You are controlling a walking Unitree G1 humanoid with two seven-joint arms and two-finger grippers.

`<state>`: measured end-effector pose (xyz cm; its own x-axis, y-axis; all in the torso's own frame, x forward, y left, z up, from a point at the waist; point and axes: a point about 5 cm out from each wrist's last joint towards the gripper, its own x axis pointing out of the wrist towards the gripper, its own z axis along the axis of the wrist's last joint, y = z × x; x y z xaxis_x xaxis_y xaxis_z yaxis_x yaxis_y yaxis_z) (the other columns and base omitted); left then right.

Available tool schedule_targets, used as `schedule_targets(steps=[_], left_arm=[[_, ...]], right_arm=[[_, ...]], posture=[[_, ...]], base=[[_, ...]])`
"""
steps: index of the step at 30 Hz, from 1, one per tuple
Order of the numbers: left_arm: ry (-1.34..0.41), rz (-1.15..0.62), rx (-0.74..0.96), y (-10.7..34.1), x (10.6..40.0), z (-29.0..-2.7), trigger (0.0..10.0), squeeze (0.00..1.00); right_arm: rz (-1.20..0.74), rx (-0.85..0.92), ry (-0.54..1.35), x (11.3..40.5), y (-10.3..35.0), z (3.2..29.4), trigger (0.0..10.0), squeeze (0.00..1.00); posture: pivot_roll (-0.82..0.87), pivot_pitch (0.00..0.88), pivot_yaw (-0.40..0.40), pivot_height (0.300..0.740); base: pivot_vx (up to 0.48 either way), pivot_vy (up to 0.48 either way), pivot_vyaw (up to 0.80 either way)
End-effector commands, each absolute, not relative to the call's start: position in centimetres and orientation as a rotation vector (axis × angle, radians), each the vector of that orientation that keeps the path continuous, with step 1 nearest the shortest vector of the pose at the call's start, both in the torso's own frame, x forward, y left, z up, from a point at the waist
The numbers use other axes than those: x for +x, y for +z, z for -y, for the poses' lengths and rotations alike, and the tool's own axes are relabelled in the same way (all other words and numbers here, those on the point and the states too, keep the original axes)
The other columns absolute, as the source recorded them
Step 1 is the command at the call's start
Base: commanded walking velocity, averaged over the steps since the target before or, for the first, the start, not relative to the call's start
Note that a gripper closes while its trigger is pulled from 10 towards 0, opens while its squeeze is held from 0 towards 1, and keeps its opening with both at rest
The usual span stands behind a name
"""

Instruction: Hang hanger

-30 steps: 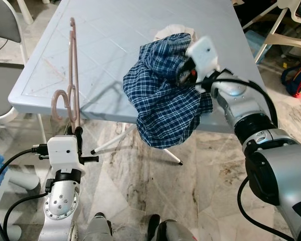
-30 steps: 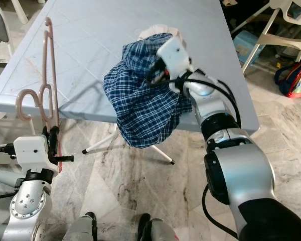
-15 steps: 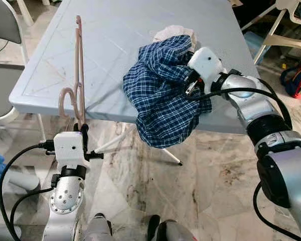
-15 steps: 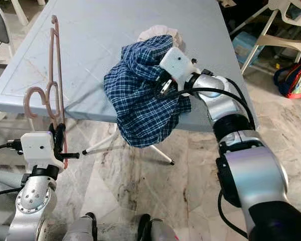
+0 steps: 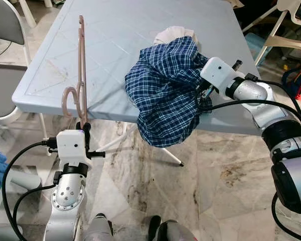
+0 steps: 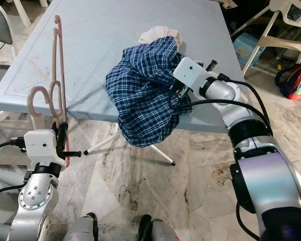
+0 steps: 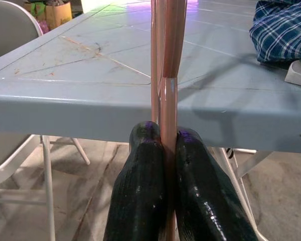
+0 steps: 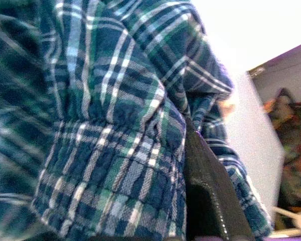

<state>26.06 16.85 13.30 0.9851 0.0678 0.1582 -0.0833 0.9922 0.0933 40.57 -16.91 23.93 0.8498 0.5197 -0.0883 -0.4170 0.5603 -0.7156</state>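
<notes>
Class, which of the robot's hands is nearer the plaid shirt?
Right. The right hand is buried in the shirt; the left hand grips the pink hanger further left at the table's same edge.

Pink plastic hanger (image 5: 79, 75), thin, seen edge-on, standing upright before the tabletop's near left edge, hook curling left, lower end pinched in the left gripper (image 7: 163, 150)
</notes>
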Motion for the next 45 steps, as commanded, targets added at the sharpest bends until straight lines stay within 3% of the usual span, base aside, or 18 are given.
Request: schedule_targets(steps=[1,2,4,5,6,7,8,13,14,15,18,19,29,36,45], left_arm=[[0.057,0.13,0.093,12.7,26.0,-16.6,10.0,0.0],[0.057,0.13,0.093,12.7,26.0,-16.6,10.0,0.0],[0.059,0.126,0.086,12.6,26.1,-16.6,10.0,0.0],[0.059,0.126,0.086,12.6,26.1,-16.6,10.0,0.0],[0.06,0.124,0.084,12.6,26.1,-16.6,10.0,0.0],[0.061,0.122,0.082,12.5,26.2,-16.6,10.0,0.0],[0.061,0.121,0.081,12.5,26.2,-16.7,10.0,0.0],[0.046,0.121,0.081,12.5,26.4,-16.5,10.0,0.0],[0.04,0.123,0.083,12.5,26.5,-16.5,10.0,0.0],[0.038,0.123,0.083,12.5,26.6,-16.4,10.0,0.0],[0.034,0.124,0.081,12.5,26.7,-16.4,10.0,0.0],[0.032,0.124,0.081,12.5,26.7,-16.3,10.0,0.0],[0.035,0.121,0.078,12.4,26.6,-16.3,10.0,0.0],[0.038,0.119,0.078,12.4,26.4,-16.4,10.0,0.0],[0.035,0.119,0.075,12.4,26.4,-16.3,10.0,0.0]], right_arm=[[0.1,-0.742,0.588,40.3,22.9,17.0,10.0,0.0],[0.1,-0.742,0.588,40.3,22.9,17.0,10.0,0.0],[0.06,-0.514,0.634,39.9,20.8,16.2,10.0,0.0],[0.06,-0.514,0.634,39.9,20.8,16.2,10.0,0.0],[0.04,-0.401,0.612,39.7,19.9,16.1,10.0,0.0],[0.016,-0.352,0.606,39.5,18.9,16.0,10.0,0.27],[-0.001,-0.324,0.604,39.3,18.2,16.0,10.0,0.41],[-0.018,-0.256,0.712,38.5,17.6,15.4,10.0,0.35],[-0.02,-0.252,0.769,38.1,17.5,15.0,10.0,0.29],[-0.025,-0.253,0.799,37.9,17.3,14.6,10.0,0.15],[-0.039,-0.245,0.865,37.3,16.9,13.6,10.0,0.13],[-0.046,-0.24,0.873,37.2,16.7,13.3,10.0,0.0],[-0.123,-0.1,0.945,36.7,15.4,8.2,10.0,0.0],[-0.157,0.001,0.72,38.4,16.0,7.3,10.0,0.0],[0.062,0.166,0.22,41.4,21.6,11.2,10.0,0.0]], posture=[[0.27,0.215,-0.118,0.74],[0.27,0.215,-0.118,0.74],[0.26,0.215,-0.122,0.74],[0.26,0.215,-0.122,0.74],[0.26,0.216,-0.121,0.74],[0.26,0.215,-0.116,0.74],[0.26,0.215,-0.113,0.74],[0.25,0.212,-0.105,0.74],[0.24,0.213,-0.101,0.74],[0.24,0.211,-0.1,0.74],[0.24,0.214,-0.099,0.74],[0.24,0.214,-0.1,0.74],[0.25,0.223,-0.107,0.74],[0.26,0.225,-0.106,0.74],[0.26,0.226,-0.106,0.74]], base=[[0.0,0.0,0.0],[0.0,0.0,0.0],[0.0,0.0,0.0],[0.0,0.0,0.0],[0.0,0.0,0.0],[0.0,0.0,0.0],[0.0,0.0,0.0],[0.0,0.0,0.0],[0.0,0.0,0.0],[0.0,0.0,0.0],[0.0,0.0,0.0],[0.0,0.0,0.0],[0.0,0.0,0.0],[0.0,0.0,0.0],[0.0,0.0,0.0]])
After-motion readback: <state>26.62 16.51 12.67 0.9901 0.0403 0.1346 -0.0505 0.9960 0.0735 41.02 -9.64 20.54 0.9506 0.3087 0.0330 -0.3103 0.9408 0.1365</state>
